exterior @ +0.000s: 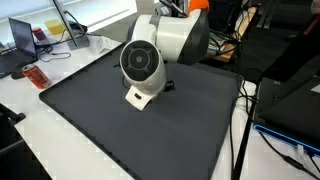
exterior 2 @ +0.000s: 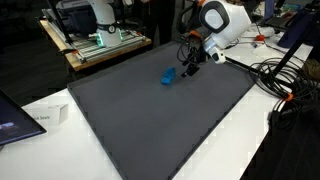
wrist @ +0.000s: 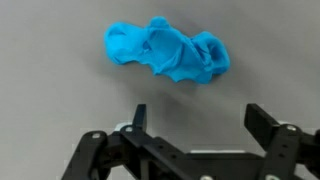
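The fingers (wrist: 262,125) stand spread and empty; the blue cloth (wrist: 167,50) lies crumpled on the surface (wrist: 50,110) at their 12 o'clock; it looks light, soft and limp, best pinched at its raised middle fold.

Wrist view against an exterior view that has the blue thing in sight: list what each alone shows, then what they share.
Only the wrist view: the folds and lobes of the crumpled blue thing close up, and the jaws standing open, the fingertips short of it and not touching it.
Only an exterior view: the white arm, the whole dark mat, cables beside it and a laptop at the edge of the picture.
Both: the blue thing lying on the mat, with the gripper close by and holding nothing.
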You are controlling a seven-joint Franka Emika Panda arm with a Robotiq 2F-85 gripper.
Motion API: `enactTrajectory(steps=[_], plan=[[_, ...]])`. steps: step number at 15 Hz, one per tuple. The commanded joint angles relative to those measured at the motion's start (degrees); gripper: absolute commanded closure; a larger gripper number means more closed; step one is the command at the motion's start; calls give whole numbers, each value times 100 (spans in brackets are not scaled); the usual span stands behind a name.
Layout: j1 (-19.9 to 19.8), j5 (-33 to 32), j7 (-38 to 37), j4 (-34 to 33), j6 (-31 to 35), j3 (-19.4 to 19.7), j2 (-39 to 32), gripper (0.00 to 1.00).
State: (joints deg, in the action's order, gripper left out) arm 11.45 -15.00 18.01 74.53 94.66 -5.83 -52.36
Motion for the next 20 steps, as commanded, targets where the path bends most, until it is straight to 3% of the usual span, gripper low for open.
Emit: enactTrajectory(steps=[1, 14, 20], plan=[[235, -221, -307, -174, -207, 93, -96, 0], [774, -626, -1615, -29, -760, 283, -144, 0], [1140, -1276, -1864, 172, -466, 307, -44, 0]])
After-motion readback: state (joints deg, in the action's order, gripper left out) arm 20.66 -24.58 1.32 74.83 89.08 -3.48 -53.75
